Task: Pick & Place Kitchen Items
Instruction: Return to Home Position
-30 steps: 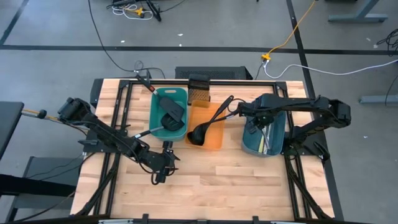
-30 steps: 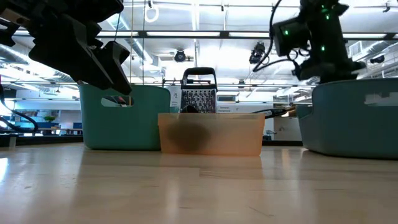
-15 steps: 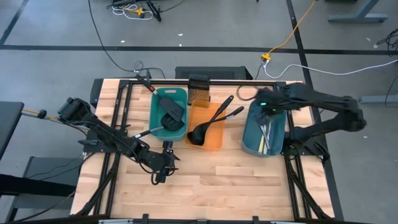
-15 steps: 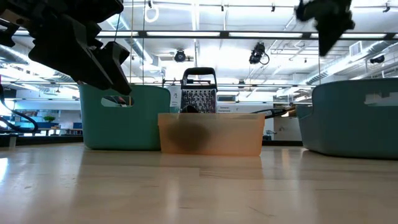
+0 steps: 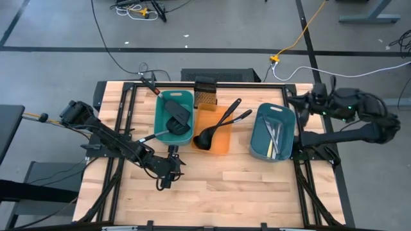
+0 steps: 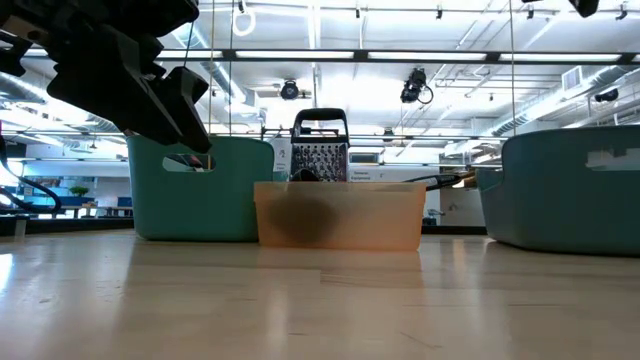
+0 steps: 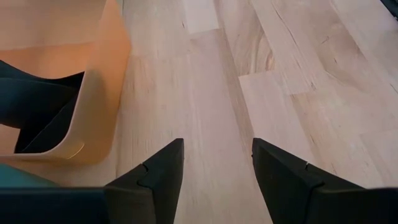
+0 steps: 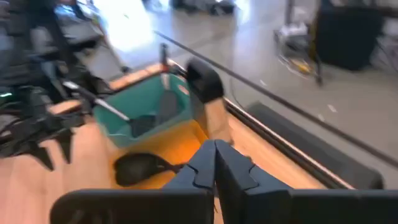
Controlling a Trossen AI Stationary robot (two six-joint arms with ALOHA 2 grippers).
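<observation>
The table [image 5: 212, 189] carries a row of three trays. The teal tray [image 5: 158, 125] holds the spatulas [image 5: 178, 115], the orange tray [image 5: 222, 144] the ladles [image 5: 204, 138], and the blue tray [image 5: 259, 138] the cutlery [image 5: 274, 136]. A mesh box [image 5: 205, 93] stands behind them. The left gripper [image 7: 217, 149], released, hovers in front of the trays. The right gripper [image 8: 215, 152], clenched on nothing, hangs near the far right corner beside the blue tray.

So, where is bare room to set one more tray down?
Bare table in front of the orange tray and blue tray, right of the open left gripper. The back row is crowded; right gripper hangs beside the blue tray.
</observation>
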